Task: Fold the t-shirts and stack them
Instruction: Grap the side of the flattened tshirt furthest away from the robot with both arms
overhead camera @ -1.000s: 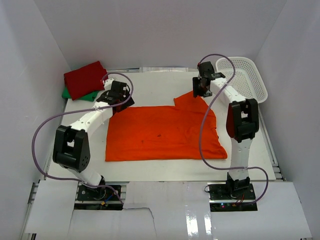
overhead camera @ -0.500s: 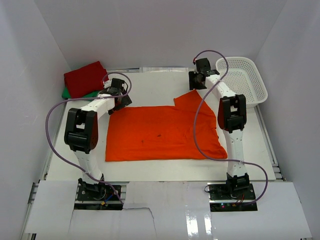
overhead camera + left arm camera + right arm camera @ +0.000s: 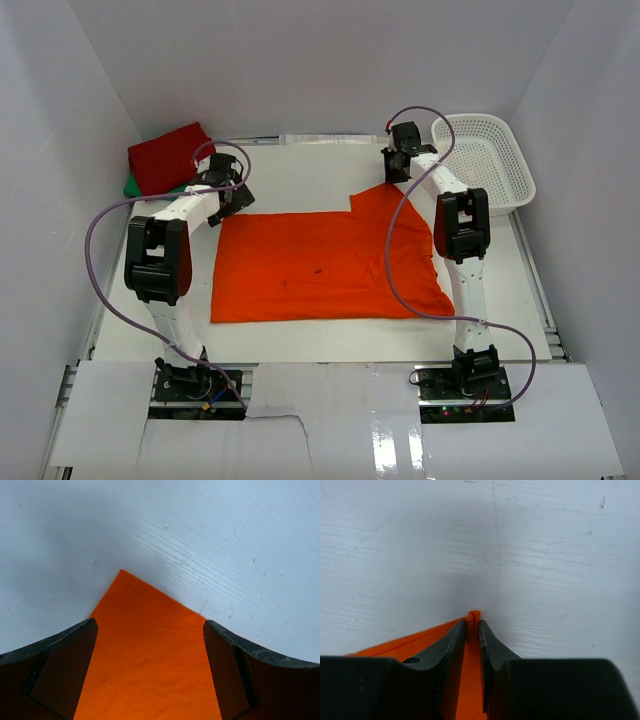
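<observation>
The orange t-shirt (image 3: 320, 265) lies flat on the tabletop (image 3: 300, 165). It looks light, limp and likely to sag, so it is best taken by its far corners. The right tool (image 3: 471, 626) is clamped on 1 corner; the left tool (image 3: 150, 630) is spread apart astride the other.

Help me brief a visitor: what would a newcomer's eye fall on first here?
The bright orange t-shirt, spread flat across the middle of the table. The fingers of the right gripper are shut on its far right corner; those of the left gripper stand open astride its far left corner. A folded red t-shirt lies at the far left.
</observation>
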### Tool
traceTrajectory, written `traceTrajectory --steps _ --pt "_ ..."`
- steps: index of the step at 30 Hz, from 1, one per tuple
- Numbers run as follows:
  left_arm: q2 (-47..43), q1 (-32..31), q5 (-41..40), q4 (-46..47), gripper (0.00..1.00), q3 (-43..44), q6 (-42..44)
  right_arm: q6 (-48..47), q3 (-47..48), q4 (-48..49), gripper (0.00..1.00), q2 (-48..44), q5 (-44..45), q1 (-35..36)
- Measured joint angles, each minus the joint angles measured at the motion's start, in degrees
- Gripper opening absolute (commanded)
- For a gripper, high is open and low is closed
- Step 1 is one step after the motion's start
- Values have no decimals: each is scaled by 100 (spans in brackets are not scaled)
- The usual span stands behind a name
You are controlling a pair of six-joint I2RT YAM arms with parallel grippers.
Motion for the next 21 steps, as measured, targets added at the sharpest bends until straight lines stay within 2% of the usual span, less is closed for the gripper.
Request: traceTrajectory --steps 7,14,21 --pt "15 181 109 -24 98 0 -2 0 -4 44 24 0 -17 0" --pt "337 258 195 -37 94 -2 -50 -44 -4 50 26 0 -20 0" --pt "466 295 168 -63 76 59 -111 -76 -4 57 27 0 -66 0"
